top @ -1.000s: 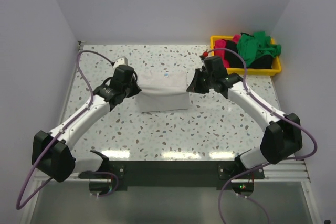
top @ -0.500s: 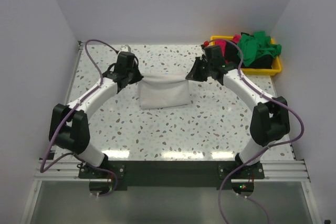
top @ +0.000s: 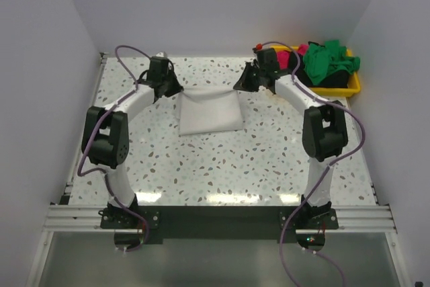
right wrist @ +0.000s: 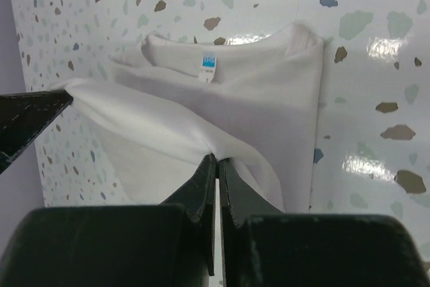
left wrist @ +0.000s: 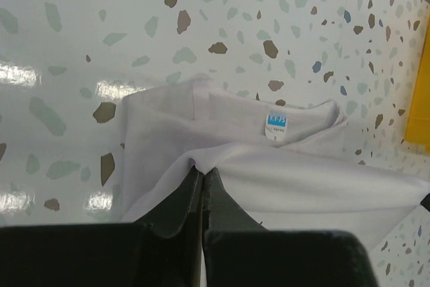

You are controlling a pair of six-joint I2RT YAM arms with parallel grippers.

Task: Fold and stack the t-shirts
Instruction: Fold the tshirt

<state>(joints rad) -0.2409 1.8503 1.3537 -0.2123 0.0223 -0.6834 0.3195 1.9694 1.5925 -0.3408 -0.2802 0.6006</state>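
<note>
The white t-shirt (top: 209, 111) lies part-folded at the middle back of the table. My left gripper (top: 173, 91) is shut on its far-left corner, pinching a raised fold (left wrist: 201, 166). My right gripper (top: 242, 87) is shut on the far-right corner (right wrist: 216, 156). Both hold the edge lifted over the collar end, where a blue label (left wrist: 276, 120) shows; the label also shows in the right wrist view (right wrist: 209, 62). The green (top: 329, 60), magenta-pink (top: 290, 55) and black (top: 334, 82) t-shirts lie heaped in the yellow bin.
The yellow bin (top: 355, 85) stands at the table's back right corner. The back wall runs close behind both grippers. The speckled tabletop (top: 222, 166) stretches from the shirt to the near edge.
Both grippers have carried the shirt's held edge away from me toward the back wall, folding it over. Both arms are now stretched far out.
</note>
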